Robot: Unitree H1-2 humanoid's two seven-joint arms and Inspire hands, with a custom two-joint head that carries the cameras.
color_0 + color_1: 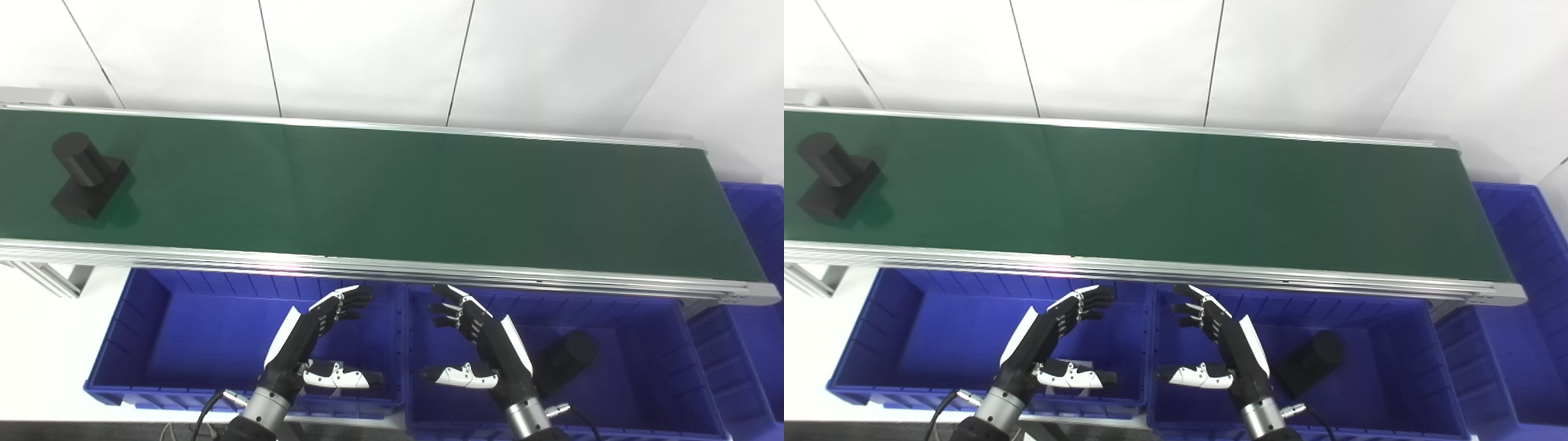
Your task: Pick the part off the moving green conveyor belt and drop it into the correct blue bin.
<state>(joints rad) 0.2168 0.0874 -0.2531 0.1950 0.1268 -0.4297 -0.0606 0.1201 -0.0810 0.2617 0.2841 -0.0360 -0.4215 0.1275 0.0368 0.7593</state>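
Observation:
A black part (87, 177), a short cylinder standing on a square block, rides at the far left of the green conveyor belt (392, 190). My left hand (312, 343) is open and empty, hovering over the left blue bin (184, 331) below the belt's near rail. My right hand (474, 343) is open and empty over the right blue bin (643, 343), palm facing the left hand. Both hands are far to the right of the part. A black cylinder part (563, 361) lies inside the right bin, just right of my right hand.
The belt's aluminium near rail (392, 268) runs above both bins. A third blue bin (759, 245) stands off the belt's right end. A metal frame leg (43, 275) shows at the lower left. White wall panels stand behind the belt.

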